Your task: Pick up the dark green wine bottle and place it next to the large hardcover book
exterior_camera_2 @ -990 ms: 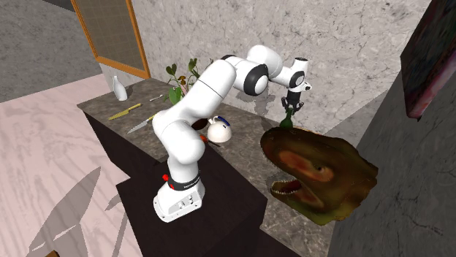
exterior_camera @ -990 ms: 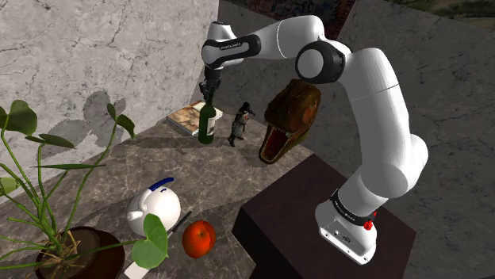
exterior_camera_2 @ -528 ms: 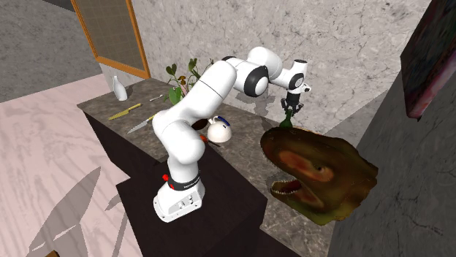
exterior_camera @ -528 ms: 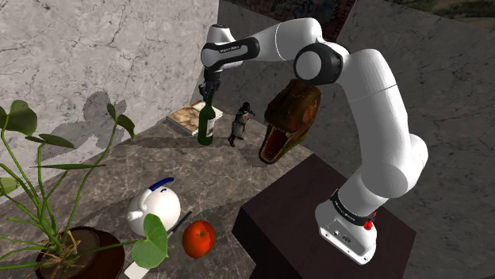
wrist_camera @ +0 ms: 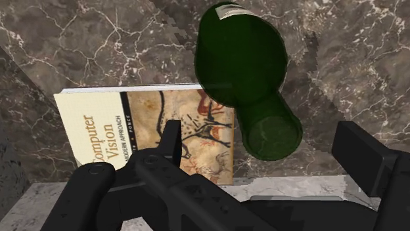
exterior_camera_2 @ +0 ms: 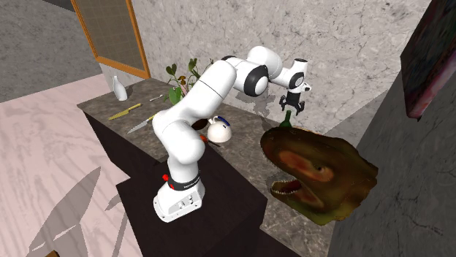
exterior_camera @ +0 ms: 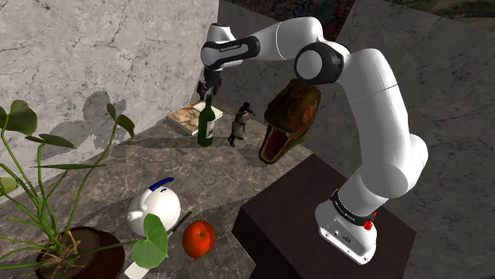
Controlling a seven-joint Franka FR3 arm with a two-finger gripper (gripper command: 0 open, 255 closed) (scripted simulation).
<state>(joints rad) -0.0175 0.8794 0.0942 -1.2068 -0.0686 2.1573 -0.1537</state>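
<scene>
Bottle (exterior_camera: 206,124) is already upright just beside the book (exterior_camera: 184,117) at the counter's (exterior_camera: 119,170) far edge by the wall, gripper (exterior_camera: 208,92) fingers spread around the neck without touching, so we'd pull straight up, no sideways drift, or we'll tip it.

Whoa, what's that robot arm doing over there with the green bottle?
The white robot arm's gripper hangs just above the dark green bottle with its fingers open, so it isn't holding it. The bottle stands upright on the marble counter, right beside the book lying flat there. So the bottle looks to be in its spot by the book.
</scene>
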